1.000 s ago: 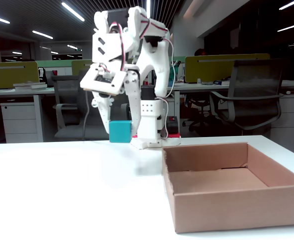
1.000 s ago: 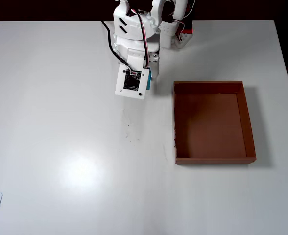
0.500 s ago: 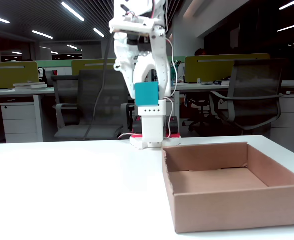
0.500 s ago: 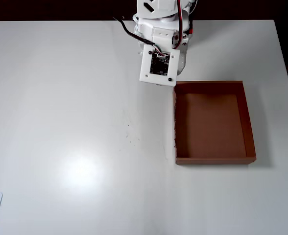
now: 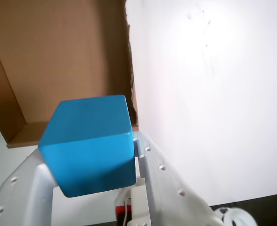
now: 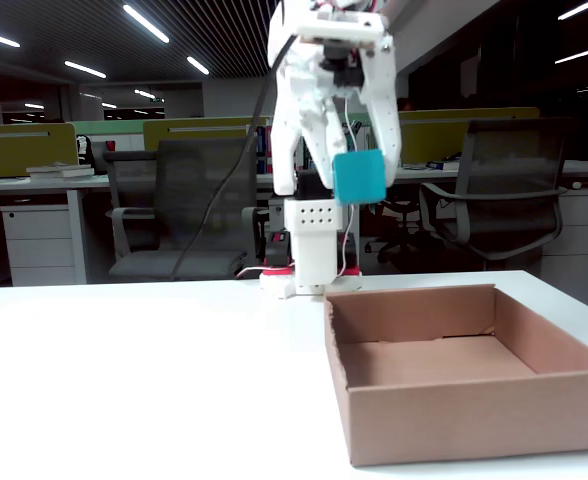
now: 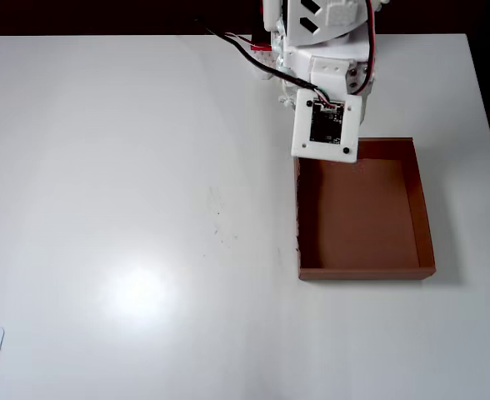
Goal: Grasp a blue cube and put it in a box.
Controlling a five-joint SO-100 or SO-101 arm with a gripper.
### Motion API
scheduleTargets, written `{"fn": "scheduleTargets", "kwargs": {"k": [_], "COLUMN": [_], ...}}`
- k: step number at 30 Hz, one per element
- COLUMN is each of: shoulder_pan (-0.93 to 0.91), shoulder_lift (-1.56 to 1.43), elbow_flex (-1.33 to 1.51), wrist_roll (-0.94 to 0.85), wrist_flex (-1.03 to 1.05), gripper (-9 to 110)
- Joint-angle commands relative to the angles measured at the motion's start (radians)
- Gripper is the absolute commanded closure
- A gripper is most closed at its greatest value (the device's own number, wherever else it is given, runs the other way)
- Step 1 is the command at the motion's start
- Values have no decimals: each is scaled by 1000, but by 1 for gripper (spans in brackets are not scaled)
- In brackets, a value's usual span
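Gripping the blue cube [image 5: 89, 143] between its two white fingers [image 5: 164, 181], the claw [image 5: 89, 157] fills the lower part of the wrist view, jaws pressed against the cube's left and right faces. Beyond the claw lies the box [image 5: 58, 52], its brown floor and one wall visible, with the white table [image 5: 209, 94] to the right.

Seen from the fixed view, the claw [image 6: 359, 180] holds the cube [image 6: 360, 177] high in the air, above and behind the box's [image 6: 454, 400] far left corner, well clear of its walls.

From the overhead view, the arm's camera plate [image 7: 327, 125] hides the claw and cube; it overlaps the box's [image 7: 424, 225] upper left corner.
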State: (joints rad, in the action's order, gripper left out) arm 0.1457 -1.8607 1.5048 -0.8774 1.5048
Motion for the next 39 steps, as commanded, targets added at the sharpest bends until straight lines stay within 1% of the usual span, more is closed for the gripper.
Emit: {"fn": "scheduleTargets", "kwargs": {"k": [1, 10, 21, 31, 39], "shoulder_pan": [28, 98, 187, 187, 215], "shoulder_lift": [46, 224, 318, 396, 443], "elbow_flex": [-84, -115, 92, 219, 287], "wrist_roll": [34, 98, 138, 183, 230], "wrist_flex": [-15, -110, -327, -486, -558], "gripper": [88, 88, 88, 88, 88]}}
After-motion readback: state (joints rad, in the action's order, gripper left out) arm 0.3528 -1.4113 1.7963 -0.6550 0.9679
